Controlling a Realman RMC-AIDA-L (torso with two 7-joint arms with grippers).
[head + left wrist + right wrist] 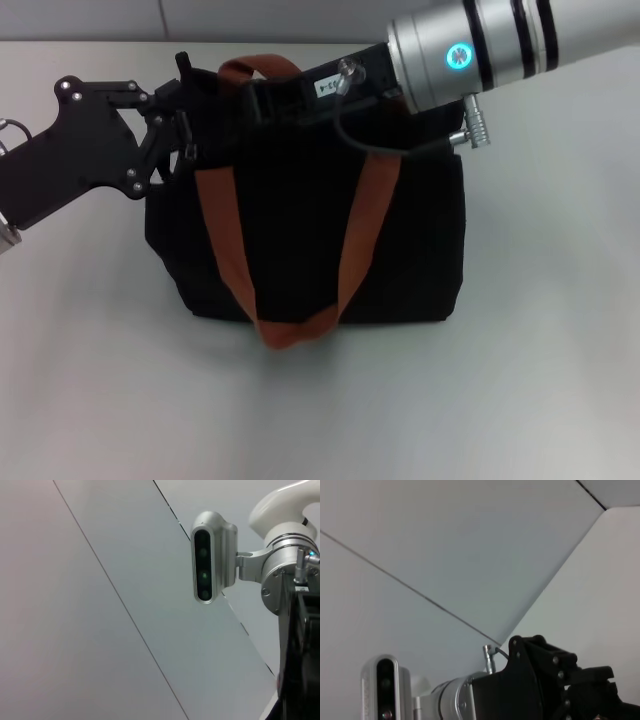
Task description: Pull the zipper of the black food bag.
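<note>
The black food bag (300, 240) stands upright in the middle of the table in the head view. One of its two orange-brown handles (225, 240) hangs down over the near face. My left gripper (182, 110) is against the bag's top left corner. From the upper right, my right gripper (262, 98) reaches in low over the bag's top edge near the rear handle. Both grippers are black and blend into the black fabric. The zipper is hidden. Neither wrist view shows the bag's top.
The bag sits on a pale table (540, 380) with bare surface in front and to the right. A grey panelled wall (100, 605) fills the wrist views. The right arm's silver wrist and its camera (207, 562) appear in the left wrist view.
</note>
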